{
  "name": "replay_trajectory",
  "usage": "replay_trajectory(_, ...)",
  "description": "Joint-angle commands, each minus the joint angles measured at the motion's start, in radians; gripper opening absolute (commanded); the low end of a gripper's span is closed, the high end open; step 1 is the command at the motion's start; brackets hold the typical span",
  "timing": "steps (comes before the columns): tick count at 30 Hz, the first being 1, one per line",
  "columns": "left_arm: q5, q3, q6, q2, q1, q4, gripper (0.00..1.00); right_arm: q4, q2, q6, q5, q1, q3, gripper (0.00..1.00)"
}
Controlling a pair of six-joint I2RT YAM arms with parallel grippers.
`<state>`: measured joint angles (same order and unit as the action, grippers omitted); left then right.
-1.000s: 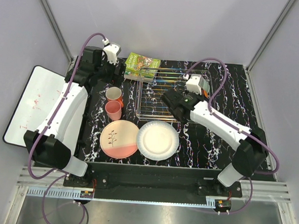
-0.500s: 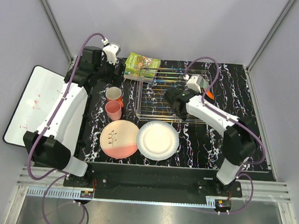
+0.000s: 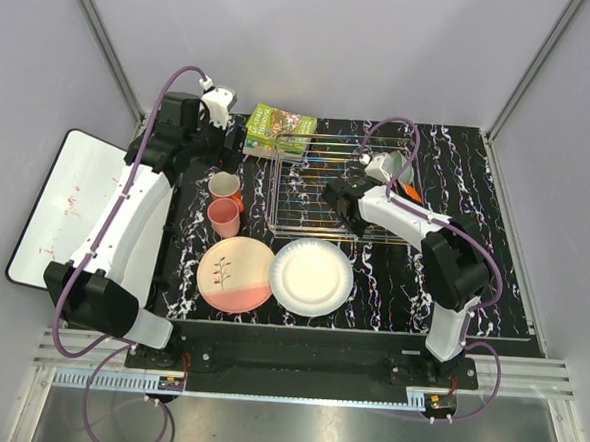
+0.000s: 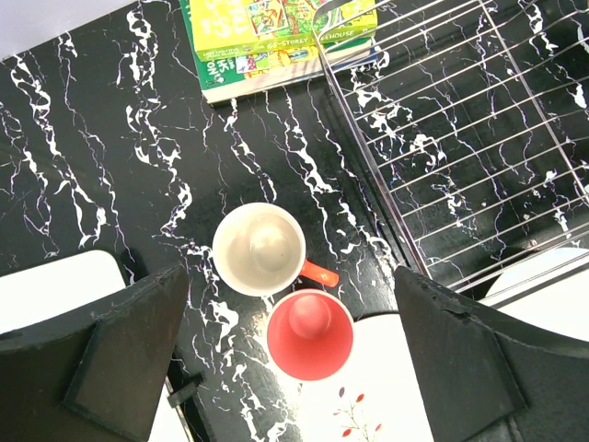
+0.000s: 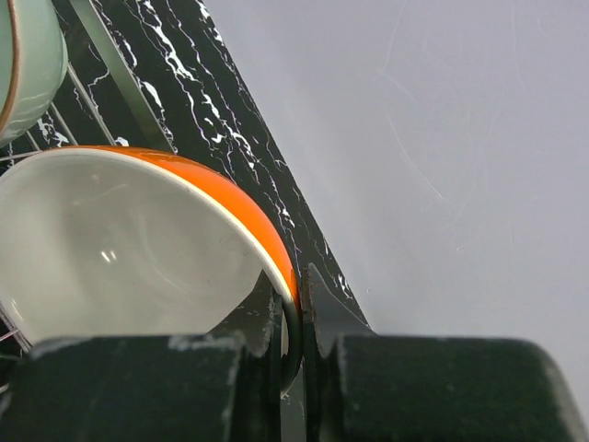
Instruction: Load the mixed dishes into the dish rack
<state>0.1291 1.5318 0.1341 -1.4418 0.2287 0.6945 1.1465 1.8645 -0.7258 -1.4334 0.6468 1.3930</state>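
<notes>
The right gripper (image 5: 293,313) is clenched on the rim of the small cream bowl (image 5: 138,249), tilted on edge over the right end of the dish rack (image 3: 306,197), just beside the pale green bowl (image 5: 23,64). The left gripper (image 4: 290,276) hangs spread wide above the two cups (image 4: 309,336). The bowl looks stiff, glossy and probably breakable, so this thin rim pinch may swivel or slip.

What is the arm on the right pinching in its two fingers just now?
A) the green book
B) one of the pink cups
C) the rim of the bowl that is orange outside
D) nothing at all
C: in the wrist view the right gripper is closed on the rim of the orange-outside bowl, one finger inside it and one outside.
</notes>
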Motion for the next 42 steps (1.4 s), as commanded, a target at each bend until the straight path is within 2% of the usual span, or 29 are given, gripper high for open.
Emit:
replay_trajectory(1, 0.023, 0.019, 0.006, 0.031, -0.008, -0.021, 0.99, 0.004, 0.01, -0.057, -0.11, -0.018, -0.003, 0.0)
replay_trajectory(9, 0.027, 0.013, 0.004, 0.023, -0.012, -0.021, 0.99, 0.002, 0.076, -0.064, -0.073, -0.016, 0.001, 0.0)
replay_trajectory(15, 0.021, 0.004, 0.01, 0.024, -0.014, -0.021, 0.99, 0.002, 0.093, -0.072, -0.041, -0.016, 0.0, 0.21)
replay_trajectory(16, 0.021, 0.004, 0.009, 0.026, -0.015, -0.02, 0.99, 0.002, 0.088, -0.073, -0.032, -0.015, -0.002, 0.3)
replay_trajectory(18, 0.021, 0.004, 0.009, 0.024, -0.015, -0.021, 0.99, 0.002, 0.082, -0.072, -0.025, -0.01, -0.005, 0.42)
replay_trajectory(19, 0.021, 0.005, 0.009, 0.024, -0.015, -0.021, 0.99, 0.002, 0.075, -0.072, -0.031, -0.004, -0.006, 0.55)
replay_trajectory(20, 0.021, 0.005, 0.009, 0.023, -0.015, -0.023, 0.99, 0.002, 0.07, -0.07, -0.032, 0.001, -0.009, 0.59)
replay_trajectory(26, 0.024, 0.005, 0.007, 0.021, -0.015, -0.021, 0.99, 0.018, 0.015, -0.075, 0.01, 0.025, -0.005, 0.75)
replay_trajectory(30, 0.018, 0.002, 0.013, 0.023, -0.015, -0.021, 0.99, 0.025, -0.066, -0.067, 0.077, 0.028, 0.008, 0.8)
replay_trajectory(33, 0.009, 0.004, 0.022, 0.027, -0.015, -0.021, 0.99, 0.038, -0.172, -0.055, 0.174, 0.03, -0.002, 0.79)
replay_trajectory(36, -0.002, 0.005, 0.036, 0.03, -0.014, -0.021, 0.99, -0.032, -0.37, -0.026, 0.373, 0.047, -0.073, 0.78)
replay_trajectory(37, -0.005, 0.007, 0.042, 0.032, -0.015, -0.021, 0.99, -0.089, -0.516, 0.053, 0.554, 0.047, -0.113, 0.77)
replay_trajectory(39, -0.016, 0.007, 0.048, 0.031, -0.015, -0.021, 0.99, -0.262, -0.69, 0.1, 0.756, 0.048, -0.267, 0.76)
replay_trajectory(40, -0.017, 0.004, 0.048, 0.031, -0.015, -0.021, 0.99, -0.327, -0.867, 0.136, 0.966, 0.047, -0.326, 0.76)
replay_trajectory(41, -0.02, 0.005, 0.048, 0.029, -0.015, -0.021, 0.99, -0.441, -0.949, 0.144, 1.066, 0.045, -0.382, 0.77)
replay_trajectory(42, -0.017, 0.005, 0.048, 0.027, -0.015, -0.021, 0.99, -0.48, -1.026, 0.147, 1.231, 0.045, -0.472, 0.78)
